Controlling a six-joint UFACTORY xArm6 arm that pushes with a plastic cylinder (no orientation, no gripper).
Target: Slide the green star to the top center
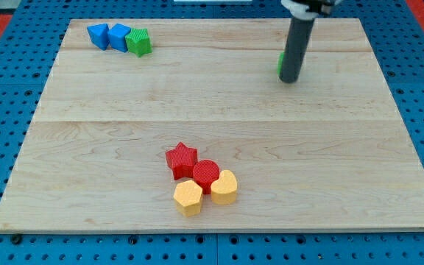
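Evidently the task is not finished. A green block (280, 63) is seen only as a thin green sliver at the left edge of the dark rod, so its shape cannot be confirmed from this view; it is judged not to be the star because the other green block is plainly a star. The star lies in the upper part of the wooden board (344, 184), left of the centre line. My tip (290, 80) is planted against or just beside that sliver, on its right as the view shows it; actual contact cannot be made out. No jaws are carried by the rod, so nothing is held, and only pushing is possible.

What is left, as judged here, is a push of the star toward the view's right, until the top centre is reached.

That stretch of board is not obstructed. At the view's top left a blue block (98, 34), a second blue block (118, 36) and the green star (140, 42) are packed together, well apart from the goal. Near the view's bottom a red star (181, 159), a red cylinder (206, 174), a yellow hexagonal block (188, 196) and a second yellow block (224, 186) are clustered, far from the path.
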